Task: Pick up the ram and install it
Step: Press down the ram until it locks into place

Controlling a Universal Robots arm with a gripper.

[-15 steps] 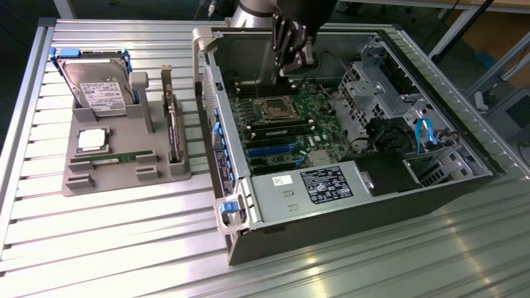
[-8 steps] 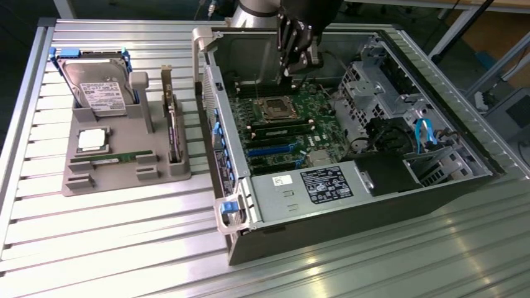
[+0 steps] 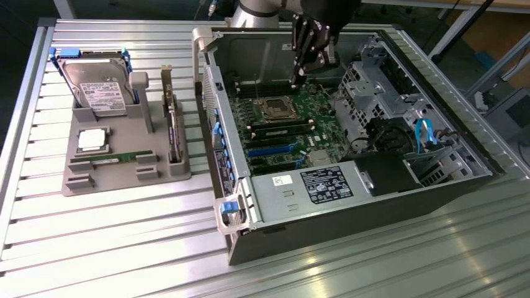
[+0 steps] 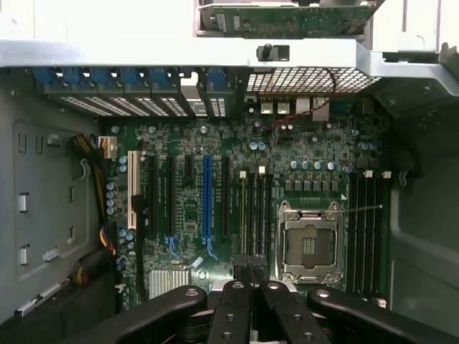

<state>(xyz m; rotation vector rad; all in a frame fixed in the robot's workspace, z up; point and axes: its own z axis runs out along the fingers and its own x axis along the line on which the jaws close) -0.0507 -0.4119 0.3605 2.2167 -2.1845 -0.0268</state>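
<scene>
The ram [image 3: 112, 159], a long thin green stick, lies on its edge in a slot of the grey parts tray [image 3: 124, 181] at the exterior view's left. My gripper [image 3: 300, 76] hangs inside the open computer case [image 3: 248, 56], above the far part of the motherboard [image 3: 286, 146] and well away from the tray. In the wrist view my gripper [image 4: 249, 266] is shut, and I cannot make out anything between the two black fingertips [image 4: 240, 266]. Below it lie the memory slots [image 4: 254, 211] beside the empty processor socket [image 4: 308, 247].
On the tray also stand a hard drive [image 3: 98, 87], a square silver processor chip [image 3: 91, 139] and a taller card with a metal bracket [image 3: 172, 127]. A power supply [image 3: 331, 183], drive cage [image 3: 368, 87] and cables crowd the case's near and right parts.
</scene>
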